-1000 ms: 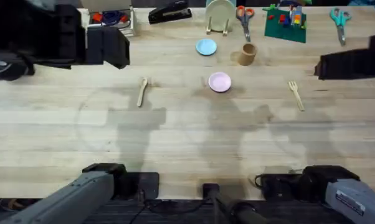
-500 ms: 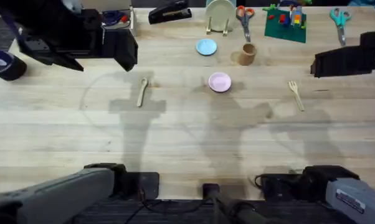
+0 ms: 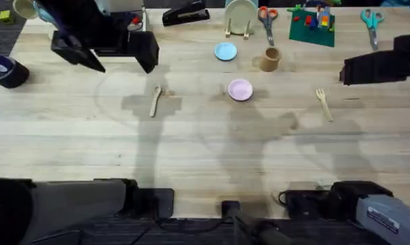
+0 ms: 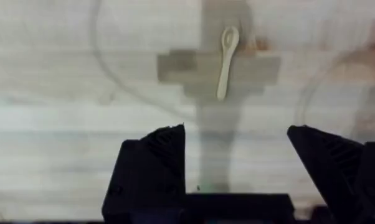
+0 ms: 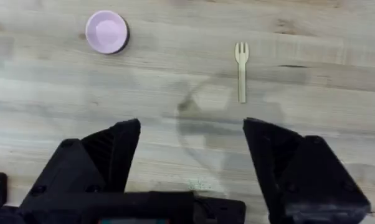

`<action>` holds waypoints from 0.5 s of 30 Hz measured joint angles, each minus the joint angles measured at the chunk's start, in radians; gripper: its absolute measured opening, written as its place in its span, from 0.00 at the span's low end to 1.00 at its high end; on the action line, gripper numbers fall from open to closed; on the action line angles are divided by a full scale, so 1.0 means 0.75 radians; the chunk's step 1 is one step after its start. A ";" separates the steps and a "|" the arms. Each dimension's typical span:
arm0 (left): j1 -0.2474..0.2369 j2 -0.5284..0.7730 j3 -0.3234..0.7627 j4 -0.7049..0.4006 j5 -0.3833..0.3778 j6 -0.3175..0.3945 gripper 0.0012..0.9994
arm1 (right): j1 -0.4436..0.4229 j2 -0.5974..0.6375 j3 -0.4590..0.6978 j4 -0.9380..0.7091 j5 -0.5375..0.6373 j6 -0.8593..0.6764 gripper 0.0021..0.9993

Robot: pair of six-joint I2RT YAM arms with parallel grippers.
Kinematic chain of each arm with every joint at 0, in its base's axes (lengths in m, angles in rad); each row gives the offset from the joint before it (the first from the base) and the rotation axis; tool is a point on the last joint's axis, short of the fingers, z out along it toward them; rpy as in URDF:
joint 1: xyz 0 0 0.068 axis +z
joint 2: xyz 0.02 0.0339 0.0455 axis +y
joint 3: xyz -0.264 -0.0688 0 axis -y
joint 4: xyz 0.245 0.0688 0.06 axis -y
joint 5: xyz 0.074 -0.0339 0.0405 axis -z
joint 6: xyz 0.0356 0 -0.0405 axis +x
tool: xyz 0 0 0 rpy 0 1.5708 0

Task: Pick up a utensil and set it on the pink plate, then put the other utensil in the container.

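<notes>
Desk [image 3: 205, 156], near to far.
- Spoon [image 3: 155, 101]: at 9 o'clock of pink plate [image 3: 240, 90], well apart.
- Fork [image 3: 323, 103]: at 3 o'clock of plate.
- Container [image 3: 270, 59]: at 1 o'clock, near.
- Left gripper [image 4: 237, 162]: raised above spoon, fingers apart, empty.
- Right gripper [image 5: 190, 162]: raised near fork, fingers apart.
- Risk: the thin, flat spoon may slip from the fingers.

The pale wooden table [image 3: 205, 150] carries a spoon-like utensil [image 3: 155, 101] just ahead of the left end effector [image 4: 237, 155], a pink plate [image 3: 240, 90] at the centre, and a wooden fork [image 3: 323, 103] ahead of the right end effector [image 5: 190, 155]. A tan cup [image 3: 270, 59] and blue plate [image 3: 225, 51] lie beyond the pink plate.
</notes>
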 joint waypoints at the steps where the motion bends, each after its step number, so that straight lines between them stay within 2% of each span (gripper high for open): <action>1: 0.000 0.000 -0.025 0.040 0.000 0.013 1.00 | 0.000 0.000 0.000 0.000 0.000 0.000 0.99; 15: -0.001 0.002 -0.571 0.569 0.041 0.133 0.99 | 0.000 0.000 0.000 0.000 0.000 0.000 1.00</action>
